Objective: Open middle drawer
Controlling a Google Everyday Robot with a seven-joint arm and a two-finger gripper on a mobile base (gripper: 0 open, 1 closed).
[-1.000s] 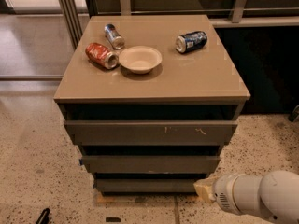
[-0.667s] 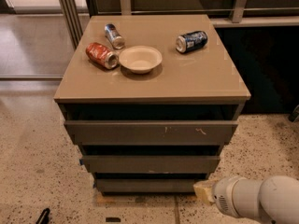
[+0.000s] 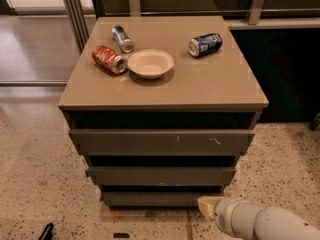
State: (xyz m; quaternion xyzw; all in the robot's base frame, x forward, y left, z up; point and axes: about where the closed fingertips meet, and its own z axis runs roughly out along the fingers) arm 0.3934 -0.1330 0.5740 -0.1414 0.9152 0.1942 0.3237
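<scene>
The middle drawer [image 3: 160,175] is the plain grey-brown front between the taller scratched top front [image 3: 160,142] and the short bottom front [image 3: 155,198] of the cabinet. It looks pushed in, and no inner tray shows. My gripper [image 3: 207,207] is at the tip of the white arm [image 3: 260,223] that comes in from the bottom right corner. It is low, near the floor, just below and right of the bottom drawer's right end, and apart from the middle drawer.
On the cabinet top [image 3: 220,84] lie a red can [image 3: 108,59], a silver can [image 3: 122,38], a blue can [image 3: 205,44] and a pale bowl [image 3: 150,63]. A speckled floor surrounds the cabinet. A dark wall is on the right and a small black object [image 3: 46,231] at bottom left.
The arm has shifted a little to the left and slightly lower along the cabinet's foot. The drawers and the things on top have not moved.
</scene>
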